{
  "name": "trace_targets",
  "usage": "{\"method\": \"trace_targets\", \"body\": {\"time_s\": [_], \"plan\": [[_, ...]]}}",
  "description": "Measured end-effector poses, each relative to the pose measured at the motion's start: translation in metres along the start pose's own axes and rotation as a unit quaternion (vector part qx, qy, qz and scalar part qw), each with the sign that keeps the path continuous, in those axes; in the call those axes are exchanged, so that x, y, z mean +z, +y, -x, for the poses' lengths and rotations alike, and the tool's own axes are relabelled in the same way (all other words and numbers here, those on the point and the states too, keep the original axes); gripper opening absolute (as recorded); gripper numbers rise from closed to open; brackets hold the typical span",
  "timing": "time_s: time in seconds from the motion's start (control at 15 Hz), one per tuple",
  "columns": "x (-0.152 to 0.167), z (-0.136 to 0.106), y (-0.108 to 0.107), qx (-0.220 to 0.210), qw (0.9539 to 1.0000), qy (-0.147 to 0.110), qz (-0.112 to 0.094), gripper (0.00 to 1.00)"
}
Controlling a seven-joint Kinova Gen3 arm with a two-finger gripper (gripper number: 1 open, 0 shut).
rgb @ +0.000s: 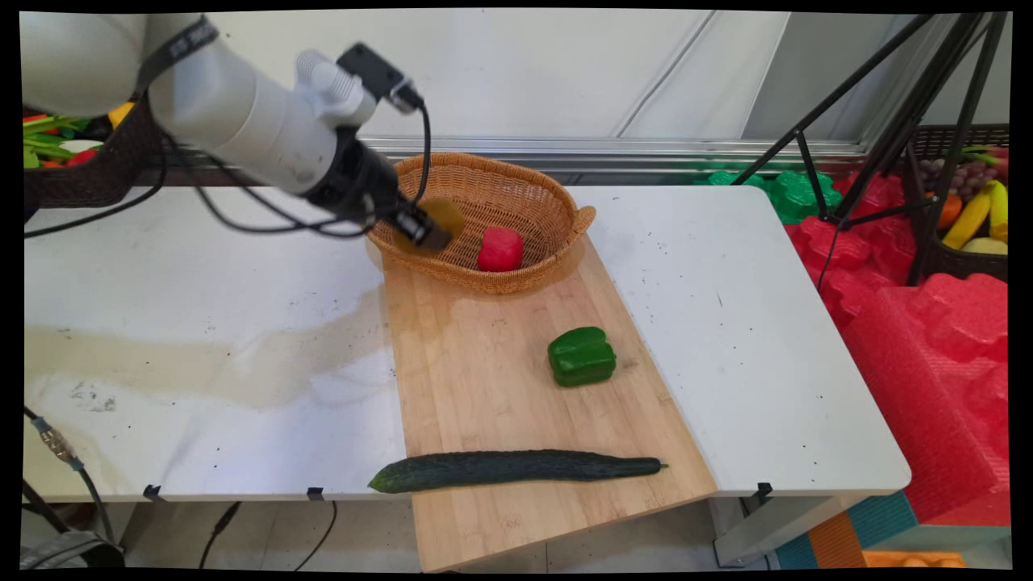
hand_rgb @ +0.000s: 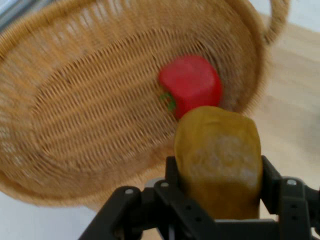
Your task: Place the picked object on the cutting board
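Over basket (rgb: 516, 190), gripper (rgb: 428, 232) clamps potato (hand_rgb: 218, 160), long axis along fingers.

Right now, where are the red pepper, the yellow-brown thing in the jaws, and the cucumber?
red pepper (rgb: 500, 249), main view, middle of its body.
yellow-brown thing (hand_rgb: 218, 155), hand view, centre of its front face.
cucumber (rgb: 516, 470), main view, mid-length.

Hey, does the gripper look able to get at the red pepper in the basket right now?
Probably not as things stand. The gripper is shut on a yellow-brown pepper, so its fingers are occupied. The red pepper lies uncovered in the open basket just ahead, so the way is otherwise free.
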Motion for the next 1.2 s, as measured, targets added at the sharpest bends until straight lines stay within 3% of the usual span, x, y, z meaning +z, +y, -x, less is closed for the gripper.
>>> {"method": "trace_targets", "body": {"time_s": [0.47,1.2], "plan": [[0.004,0.041,0.034,-0.002,0.9991,-0.041,0.012,0.00],[0.080,0.057,0.050,0.038,0.9956,-0.083,0.024,0.00]]}}
